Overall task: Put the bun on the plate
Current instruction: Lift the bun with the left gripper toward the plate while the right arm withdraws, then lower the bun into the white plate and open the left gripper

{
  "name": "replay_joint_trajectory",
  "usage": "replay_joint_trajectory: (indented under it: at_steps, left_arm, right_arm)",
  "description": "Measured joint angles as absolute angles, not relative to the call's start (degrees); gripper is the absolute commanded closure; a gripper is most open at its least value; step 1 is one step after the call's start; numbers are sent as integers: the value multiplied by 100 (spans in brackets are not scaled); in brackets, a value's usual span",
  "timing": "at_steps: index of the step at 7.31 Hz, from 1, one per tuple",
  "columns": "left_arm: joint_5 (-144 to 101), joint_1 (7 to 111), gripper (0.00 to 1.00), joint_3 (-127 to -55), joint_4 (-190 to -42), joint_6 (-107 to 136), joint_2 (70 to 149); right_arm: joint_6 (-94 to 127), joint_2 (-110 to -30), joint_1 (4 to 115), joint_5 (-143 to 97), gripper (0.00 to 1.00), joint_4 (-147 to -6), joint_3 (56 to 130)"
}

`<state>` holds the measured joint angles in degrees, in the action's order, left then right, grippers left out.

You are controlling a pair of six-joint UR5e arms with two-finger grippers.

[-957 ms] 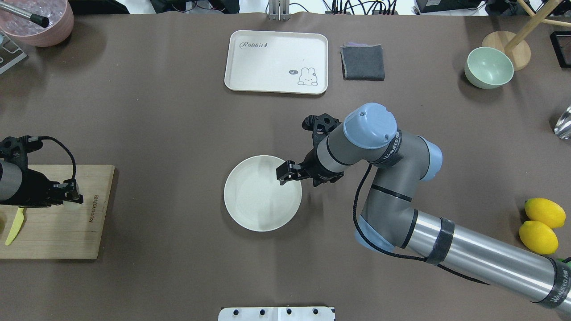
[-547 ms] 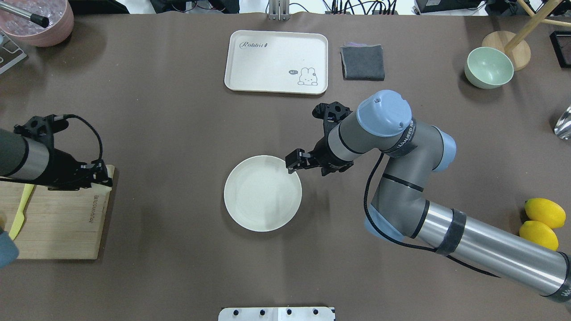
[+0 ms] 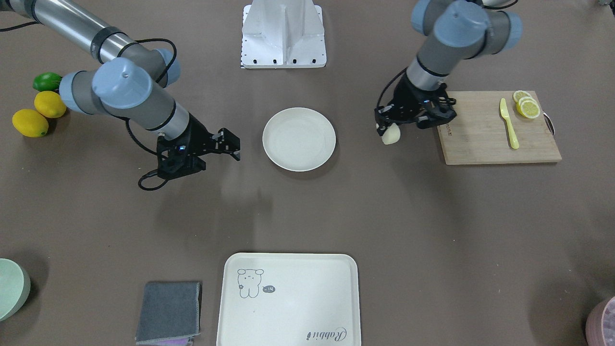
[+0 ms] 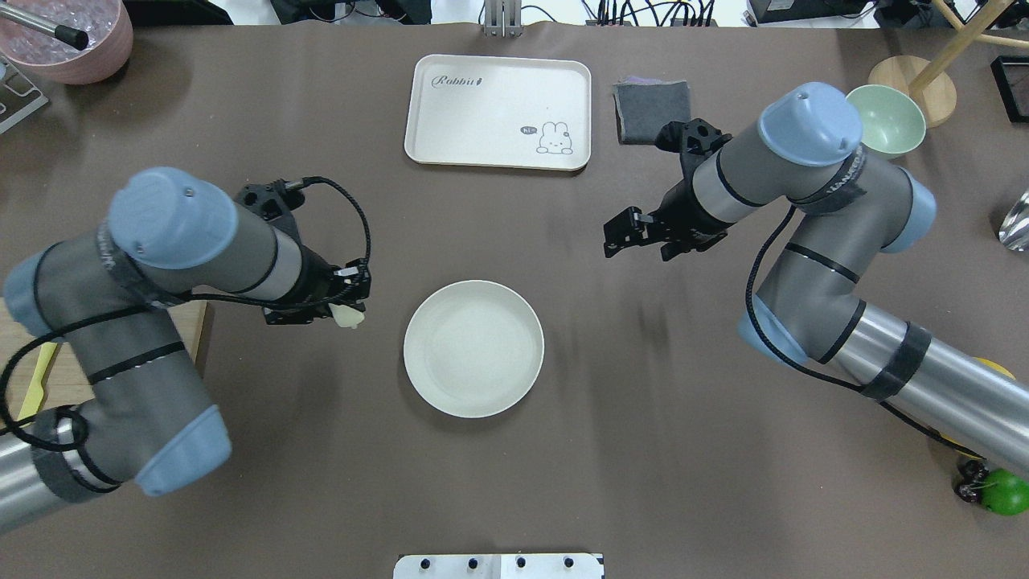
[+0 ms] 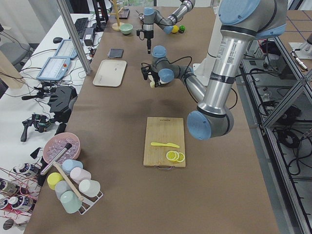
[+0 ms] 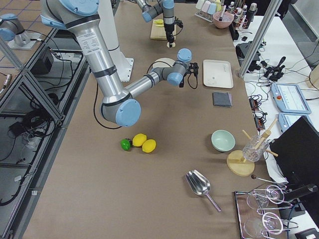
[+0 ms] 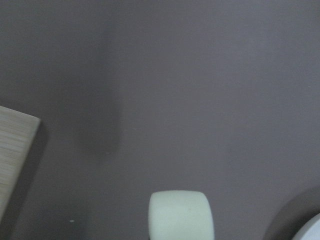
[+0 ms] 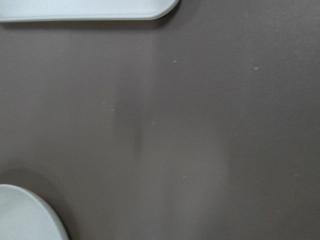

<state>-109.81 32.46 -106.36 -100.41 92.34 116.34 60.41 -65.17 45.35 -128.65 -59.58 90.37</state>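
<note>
Okay, left claw (image 4: pixel 349 299) is clamped on the bun (image 4: pixel 351 318), above the desk (image 4: pixel 514 498) and just beside the plate (image 4: pixel 473 348), between plate and board (image 3: pixel 480 129). Bun is not yet over the plate rim. Most of the bun hangs below the fingertips in the front view, so the pinch sits at its top end. Wrist view shows its pale rounded bottom with the plate edge at the corner.

Right claw (image 4: pixel 619 235) is on the other side of the plate, well apart from it, jaws apart, holding nothing. Plate is bare.

Bun looks light, soft and smooth, dough-like. Probably squashes under a hard squeeze and may slip from a loose one. Best hold seems to be across the middle with a gentle pinch. Flat end down should keep it from rolling on the plate. Low drop seems safest.
</note>
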Motion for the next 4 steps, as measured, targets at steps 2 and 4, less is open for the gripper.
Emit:
replay_joint_trajectory:
  at_steps: [2, 4]
  left_arm:
    - [-10314, 2626, 65, -10137, -9745, 9670, 12452]
    - [-9789, 2140, 58, -9667, -9749, 9899, 12867]
  right_arm:
    - [5306, -6940, 5058, -13245, 0, -5959, 9043]
    - [4875, -7227, 5335, -13398, 0, -5959, 9044]
